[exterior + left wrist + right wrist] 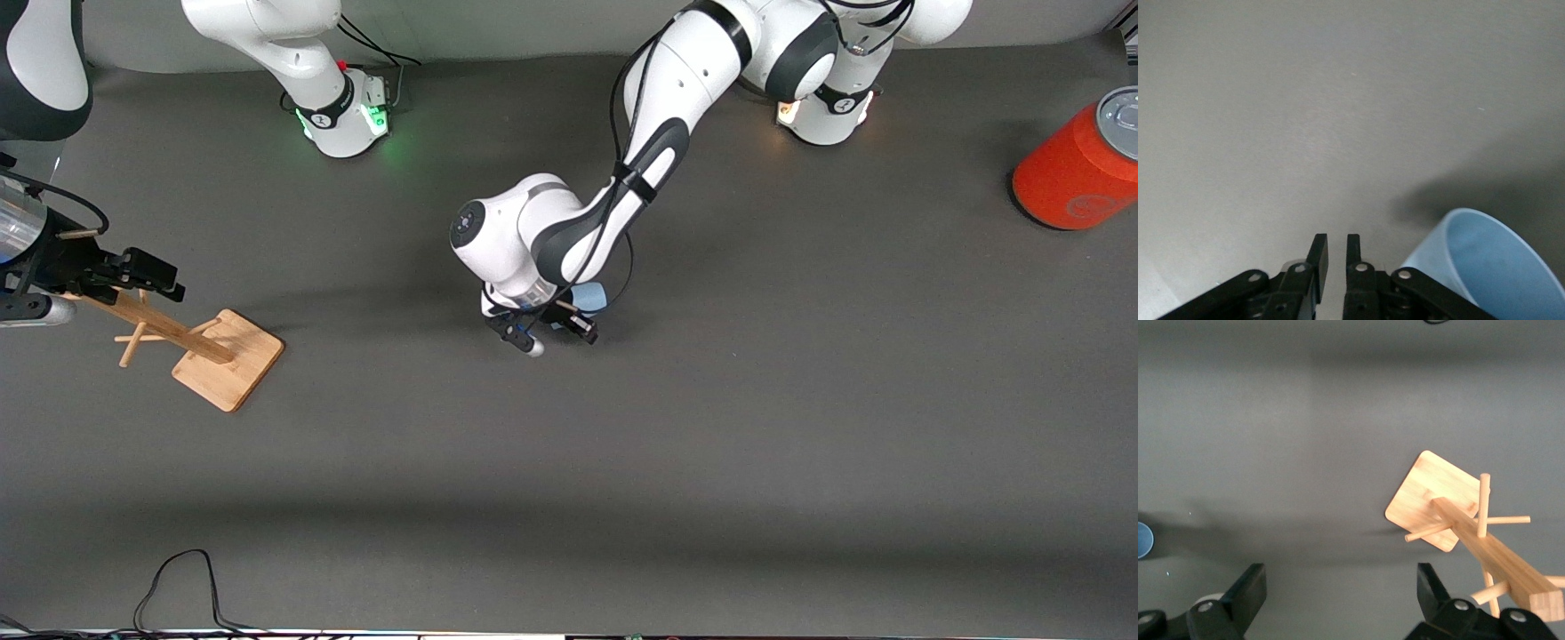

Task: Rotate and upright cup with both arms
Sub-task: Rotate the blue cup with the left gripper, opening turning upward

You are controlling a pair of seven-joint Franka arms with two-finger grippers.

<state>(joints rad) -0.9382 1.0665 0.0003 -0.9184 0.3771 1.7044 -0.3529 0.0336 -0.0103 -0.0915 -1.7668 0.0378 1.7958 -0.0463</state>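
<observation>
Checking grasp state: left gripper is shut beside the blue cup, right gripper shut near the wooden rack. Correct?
Not quite. The right gripper is open, its fingers wide apart in the right wrist view. The left gripper is shut beside the blue cup, and the wooden rack is there.

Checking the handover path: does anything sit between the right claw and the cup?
Nothing visible does. The right claw hangs open over the wooden rack at its end of the table; bare table runs from there to the cup, beside the shut left claw.

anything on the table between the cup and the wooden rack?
Nothing: front view shows bare grey table between the cup and the wooden rack. The left claw sits by the cup.
</observation>
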